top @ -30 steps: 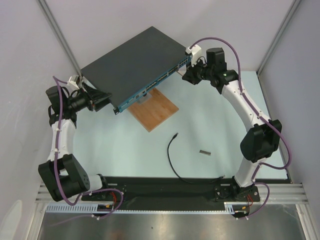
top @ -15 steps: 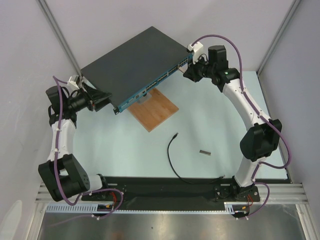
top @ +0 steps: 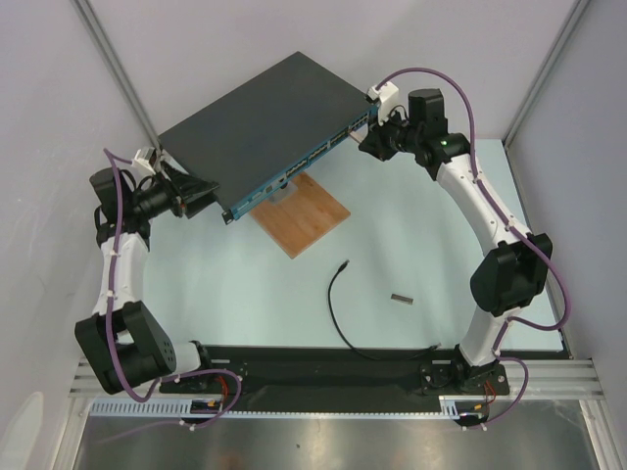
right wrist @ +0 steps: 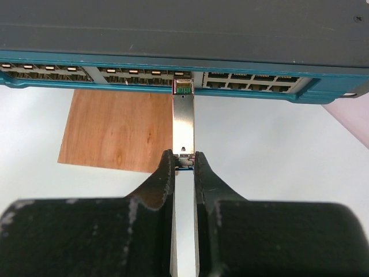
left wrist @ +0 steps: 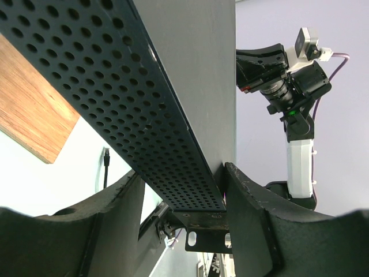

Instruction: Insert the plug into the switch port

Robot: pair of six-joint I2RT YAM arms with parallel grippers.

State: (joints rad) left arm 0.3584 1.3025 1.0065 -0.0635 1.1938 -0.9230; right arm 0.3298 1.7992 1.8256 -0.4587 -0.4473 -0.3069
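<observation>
The wide dark-grey switch box (top: 265,117) lies at the back, its teal front strip (right wrist: 144,60) carrying a row of ports. My right gripper (right wrist: 184,164) is shut on a short grey metal piece (right wrist: 183,127), whose tip sits at one port (right wrist: 183,86) mid-row. The plug (top: 344,264), the tip of a thin black cable, lies loose on the table, far from both grippers; it also shows in the left wrist view (left wrist: 106,153). My left gripper (left wrist: 181,184) clamps the box's left end, one finger on its top and one on its underside, with its perforated side between them.
A brown wooden board (top: 304,213) lies under and in front of the box's front edge. A second short grey metal piece (top: 402,297) lies on the table right of the plug. The cable (top: 338,318) curves back to the near edge.
My right gripper has barely moved, the grey metal piece's tip staying at the port row. The left arm, plug and cable have not moved.
</observation>
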